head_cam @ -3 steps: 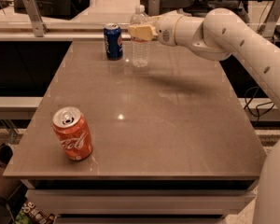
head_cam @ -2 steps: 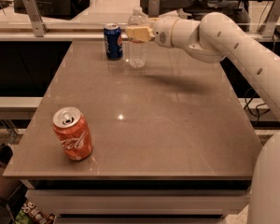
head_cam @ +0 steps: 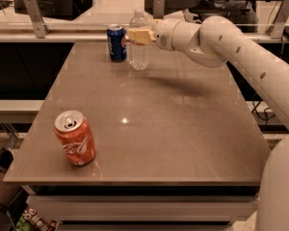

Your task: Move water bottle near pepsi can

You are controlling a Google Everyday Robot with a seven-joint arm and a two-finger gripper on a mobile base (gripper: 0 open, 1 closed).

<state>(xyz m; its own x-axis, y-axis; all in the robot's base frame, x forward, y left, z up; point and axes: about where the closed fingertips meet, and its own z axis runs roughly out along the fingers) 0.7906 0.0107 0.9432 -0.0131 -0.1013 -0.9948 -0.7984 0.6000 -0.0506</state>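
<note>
Brown desk [head_cam: 183,129], far left: bottle [head_cam: 138,57] upright just right of blue can [head_cam: 116,42], w/ gripper [head_cam: 139,35] at its shoulder, jaws opening to release it. Looks ~done; check base sits flat, open jaws slow, back off right, don't tip bottle into can.
</note>
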